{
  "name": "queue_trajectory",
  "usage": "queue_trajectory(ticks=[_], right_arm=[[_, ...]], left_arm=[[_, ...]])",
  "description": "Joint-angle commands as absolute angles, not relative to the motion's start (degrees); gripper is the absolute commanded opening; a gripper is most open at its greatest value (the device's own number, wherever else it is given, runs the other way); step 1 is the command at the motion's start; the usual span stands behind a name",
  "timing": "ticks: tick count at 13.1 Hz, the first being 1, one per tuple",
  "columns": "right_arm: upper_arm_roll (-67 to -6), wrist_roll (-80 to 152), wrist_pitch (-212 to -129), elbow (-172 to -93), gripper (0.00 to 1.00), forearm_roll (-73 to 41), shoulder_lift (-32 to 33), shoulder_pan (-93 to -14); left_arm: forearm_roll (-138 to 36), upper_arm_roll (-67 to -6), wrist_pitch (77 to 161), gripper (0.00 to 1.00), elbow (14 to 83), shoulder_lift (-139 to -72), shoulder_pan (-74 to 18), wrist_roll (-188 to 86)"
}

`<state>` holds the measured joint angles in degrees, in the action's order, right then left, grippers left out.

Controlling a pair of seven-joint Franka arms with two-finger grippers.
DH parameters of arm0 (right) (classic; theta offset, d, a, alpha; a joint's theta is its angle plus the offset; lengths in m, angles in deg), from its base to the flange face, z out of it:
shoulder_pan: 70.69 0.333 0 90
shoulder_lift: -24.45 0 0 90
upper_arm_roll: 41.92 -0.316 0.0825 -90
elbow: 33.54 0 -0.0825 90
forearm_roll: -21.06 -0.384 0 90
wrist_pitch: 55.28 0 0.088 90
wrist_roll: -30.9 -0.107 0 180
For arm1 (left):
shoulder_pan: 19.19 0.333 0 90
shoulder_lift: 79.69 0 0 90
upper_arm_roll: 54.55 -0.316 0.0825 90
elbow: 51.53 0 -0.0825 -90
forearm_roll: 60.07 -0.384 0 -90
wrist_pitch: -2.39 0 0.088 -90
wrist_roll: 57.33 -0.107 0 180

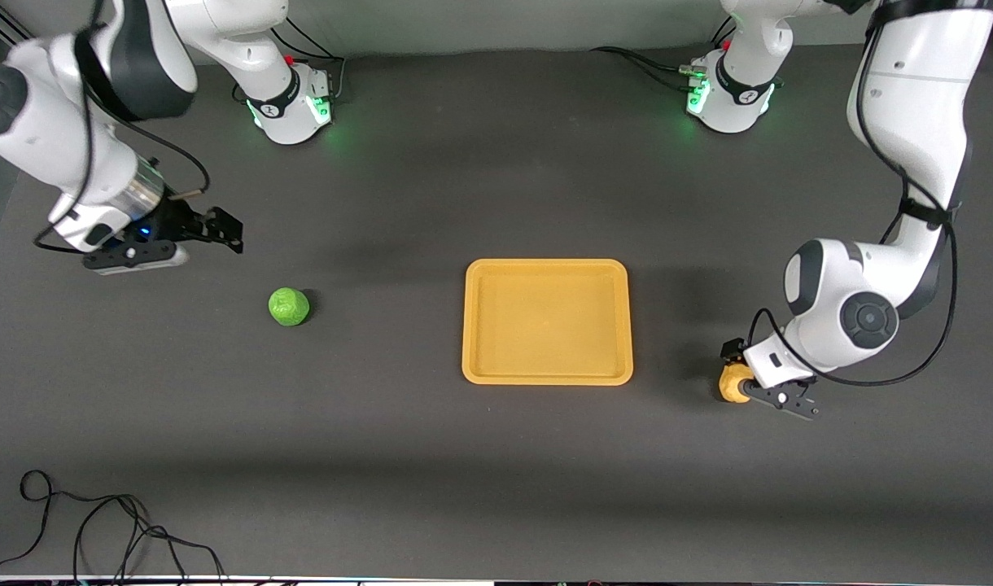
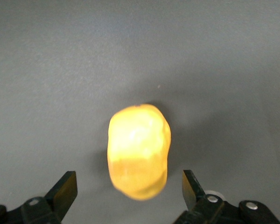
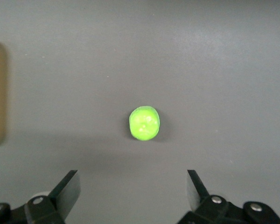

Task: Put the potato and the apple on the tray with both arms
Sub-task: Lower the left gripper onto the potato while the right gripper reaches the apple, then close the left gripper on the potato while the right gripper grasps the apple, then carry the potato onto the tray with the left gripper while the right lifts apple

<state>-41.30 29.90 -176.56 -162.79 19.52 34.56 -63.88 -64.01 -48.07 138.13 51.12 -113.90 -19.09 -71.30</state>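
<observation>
The left hand (image 2: 129,189), spread wide low around the potato (image 2: 139,151), may knock it rolling, while the right hand (image 3: 133,189) hangs spread wide above the apple (image 3: 144,122).

The orange-yellow tray (image 1: 547,321) lies flat mid-table. The green apple (image 1: 289,307) sits well apart toward the right arm's end; the lumpy yellow potato (image 1: 733,383) toward the left arm's.
</observation>
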Motion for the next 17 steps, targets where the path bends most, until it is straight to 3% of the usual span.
queue_trajectory(ticks=[1, 2, 4, 5, 6, 8, 14, 16, 17], right_arm=[[-40.9, 30.2, -188.0, -169.8, 1.00, 19.2, 32.2, -63.7], [-40.9, 30.2, -192.3, -171.1, 1.00, 19.2, 30.0, -63.7], [-40.9, 30.1, -199.9, -172.1, 1.00, 19.2, 23.9, -63.5], [-40.9, 30.1, -203.1, -172.0, 1.00, 19.2, 20.8, -63.5], [-40.9, 30.1, -206.3, -172.0, 1.00, 19.2, 17.7, -63.5], [-40.9, 30.1, -210.9, -172.0, 1.00, 19.2, 12.8, -63.4], [-41.0, 30.2, -212.7, -171.7, 1.00, 19.1, 8.0, -63.3], [-41.0, 30.3, -212.6, -171.5, 0.61, 19.1, 8.0, -63.3], [-41.0, 30.6, -212.3, -171.1, 0.53, 19.1, 8.1, -63.4]], left_arm=[[-64.8, -48.1, 137.9, 0.98, 48.2, -117.8, -20.0, -71.3], [-64.8, -48.1, 137.5, 0.93, 48.2, -118.4, -19.9, -72.0], [-64.8, -48.1, 137.7, 0.64, 47.9, -119.1, -19.9, -71.5], [-64.8, -48.1, 136.8, 0.55, 47.3, -118.5, -19.9, -71.4], [-64.6, -48.0, 135.1, 0.54, 46.1, -118.1, -20.1, -71.0], [-63.8, -48.0, 128.7, 0.39, 40.3, -118.3, -22.9, -66.7], [-56.6, -44.1, 124.7, 0.41, 32.9, -119.4, -30.1, -47.2], [-56.5, -44.1, 122.8, 0.50, 33.4, -119.2, -34.2, -38.1], [-56.5, -44.1, 121.0, 0.53, 33.5, -119.4, -35.9, -34.0]])
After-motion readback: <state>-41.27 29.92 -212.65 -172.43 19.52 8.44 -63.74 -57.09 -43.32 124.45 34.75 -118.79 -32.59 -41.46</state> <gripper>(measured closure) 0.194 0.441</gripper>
